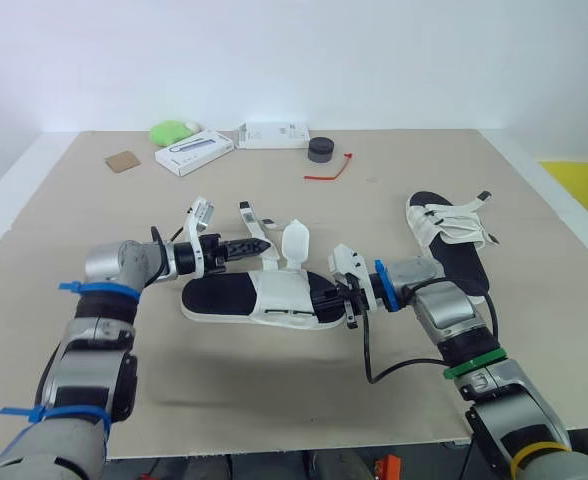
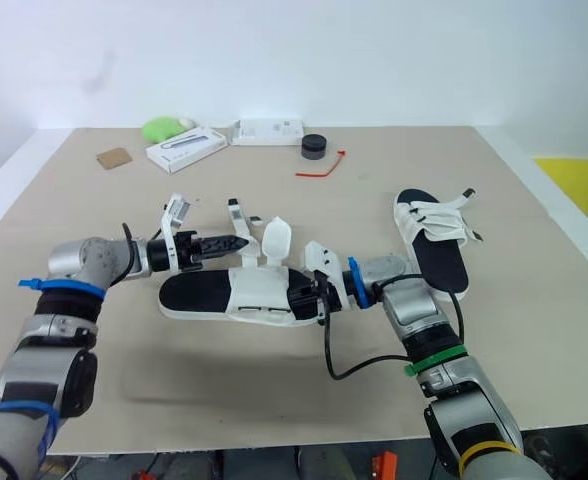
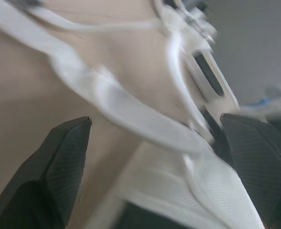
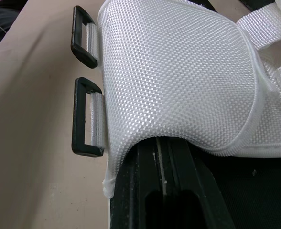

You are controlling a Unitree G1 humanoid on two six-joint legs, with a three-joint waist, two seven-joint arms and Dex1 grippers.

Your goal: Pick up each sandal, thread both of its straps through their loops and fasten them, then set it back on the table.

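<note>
A black-soled sandal (image 1: pixel 224 297) with a white mesh upper (image 4: pixel 178 71) lies at the table's middle. Its straps (image 1: pixel 249 225) stand loose on the far side. Two black loops (image 4: pixel 86 117) sit on the upper's edge with nothing through them. My left gripper (image 1: pixel 252 246) is open on the sandal's far side, and one white strap (image 3: pixel 131 109) runs between its fingers. My right gripper (image 1: pixel 340 298) is shut on the sandal at the right edge of the upper, its fingers (image 4: pixel 164 191) tucked under the mesh. A second sandal (image 1: pixel 452 240), its straps loose, lies to the right.
Along the table's far edge lie a green object (image 1: pixel 174 131), two white boxes (image 1: pixel 194 152) (image 1: pixel 274 134), a black round tin (image 1: pixel 320 148), a red tie (image 1: pixel 329 170) and a brown card (image 1: pixel 122 161). The right arm's black cable (image 1: pixel 404 365) loops over the near table.
</note>
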